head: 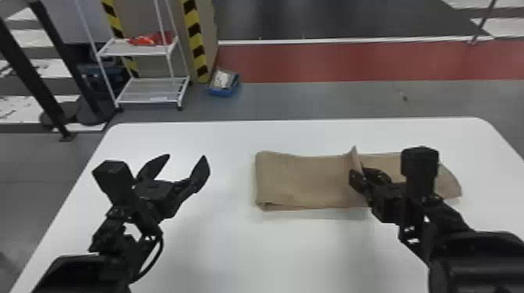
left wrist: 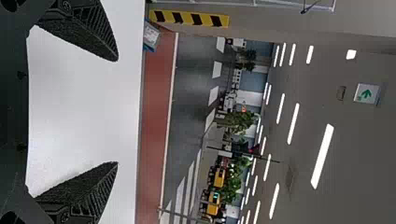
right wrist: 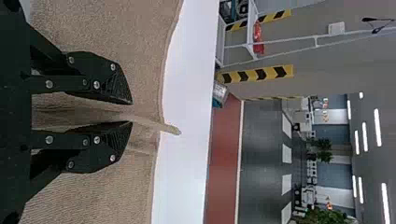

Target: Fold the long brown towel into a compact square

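The brown towel (head: 304,181) lies as a long folded strip on the right half of the white table, with a raised ridge near its middle. At that ridge is my right gripper (head: 360,177). In the right wrist view the towel (right wrist: 112,28) spreads on both sides of the right gripper (right wrist: 130,113), whose fingers are closed on the upright fold between them. Well to the left of the towel, my left gripper (head: 185,165) is held over the table, open with nothing between its fingers. The left wrist view shows the left gripper (left wrist: 116,112) spread wide.
The white table (head: 234,249) has its far edge a short way beyond the towel. Past it on the floor stand a white wire shelf (head: 152,91) at the left and a small blue box (head: 224,83).
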`<action>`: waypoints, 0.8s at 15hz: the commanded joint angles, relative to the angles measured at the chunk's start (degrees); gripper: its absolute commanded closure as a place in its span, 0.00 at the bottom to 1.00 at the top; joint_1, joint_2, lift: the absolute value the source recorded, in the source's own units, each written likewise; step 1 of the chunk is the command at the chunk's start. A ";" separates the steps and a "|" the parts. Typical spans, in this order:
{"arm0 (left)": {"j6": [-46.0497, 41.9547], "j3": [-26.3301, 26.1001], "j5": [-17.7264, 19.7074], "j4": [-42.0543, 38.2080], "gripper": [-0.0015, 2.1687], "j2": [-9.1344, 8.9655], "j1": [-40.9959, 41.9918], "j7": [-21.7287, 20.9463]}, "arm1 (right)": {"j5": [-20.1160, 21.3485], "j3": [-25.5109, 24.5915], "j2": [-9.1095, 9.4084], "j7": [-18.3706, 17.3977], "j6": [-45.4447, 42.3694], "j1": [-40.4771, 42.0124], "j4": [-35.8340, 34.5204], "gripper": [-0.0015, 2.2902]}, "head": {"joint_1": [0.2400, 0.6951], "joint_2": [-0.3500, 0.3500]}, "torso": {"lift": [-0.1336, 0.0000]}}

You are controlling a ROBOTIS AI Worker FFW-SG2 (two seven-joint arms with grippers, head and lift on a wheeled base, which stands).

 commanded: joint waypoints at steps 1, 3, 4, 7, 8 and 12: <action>-0.01 0.09 0.01 0.03 0.04 0.00 0.09 0.02 | -0.37 0.47 0.05 0.00 -2.27 0.36 -0.90 0.39 | 1.00 0.60 | 0.07; -0.18 0.17 0.10 0.03 0.04 0.00 0.18 -0.07 | -0.46 -0.40 0.05 0.09 -0.16 0.36 -1.42 0.39 | 1.00 0.61 | 0.07; -0.36 0.17 0.27 0.29 0.04 0.00 0.18 -0.07 | -0.46 -0.49 0.05 0.09 0.72 0.36 -1.51 0.39 | 1.00 0.61 | 0.07; -0.36 0.09 0.45 0.47 0.04 0.00 -0.09 -0.07 | -0.46 -0.67 0.05 0.18 0.19 0.36 -1.51 0.39 | 1.00 0.61 | 0.07; -0.36 0.09 0.45 0.47 0.04 0.00 -0.09 -0.07 | -0.37 -0.84 0.05 0.27 1.24 0.53 -1.51 0.39 | 1.00 0.61 | 0.07; -0.36 0.17 0.54 0.47 0.04 0.09 0.09 -0.07 | -0.02 -1.72 0.05 0.18 3.18 0.18 -0.90 0.24 | 1.00 0.60 | 0.07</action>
